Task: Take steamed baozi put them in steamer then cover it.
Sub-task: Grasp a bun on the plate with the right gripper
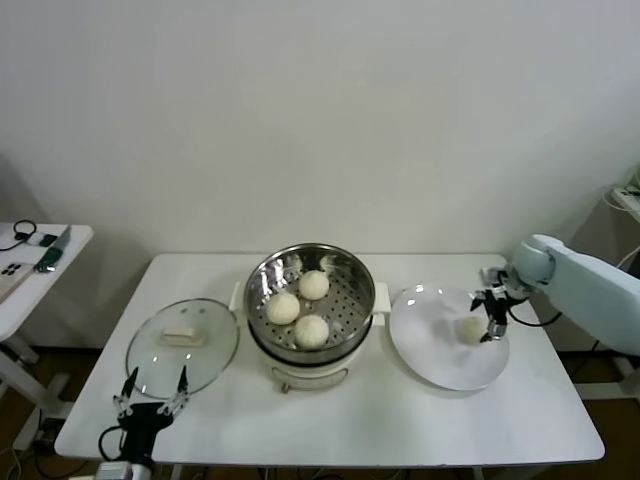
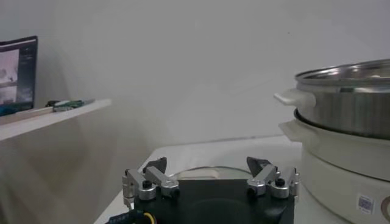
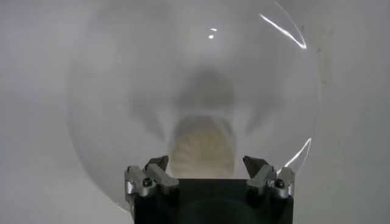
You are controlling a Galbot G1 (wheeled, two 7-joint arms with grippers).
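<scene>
**Three buns in the steamer, the last one under our right gripper**

We take the steamer [image 1: 310,312] as our landmark, standing mid-table [image 1: 350,420] with its lid off. Inside it, three steamed baozi [image 1: 299,307] sit on the perforated tray. To its right lies the white plate [image 1: 440,365], carrying the fourth baozi [image 1: 470,329]. Our right gripper [image 1: 490,318] is poised over that bun, jaws spread wide with the bun between them in the wrist view, not yet touching it. To the steamer's left the glass lid [image 1: 182,345] lies flat. Our left gripper [image 1: 152,392] waits beside the lid's near edge, fingers apart and empty.
</scene>
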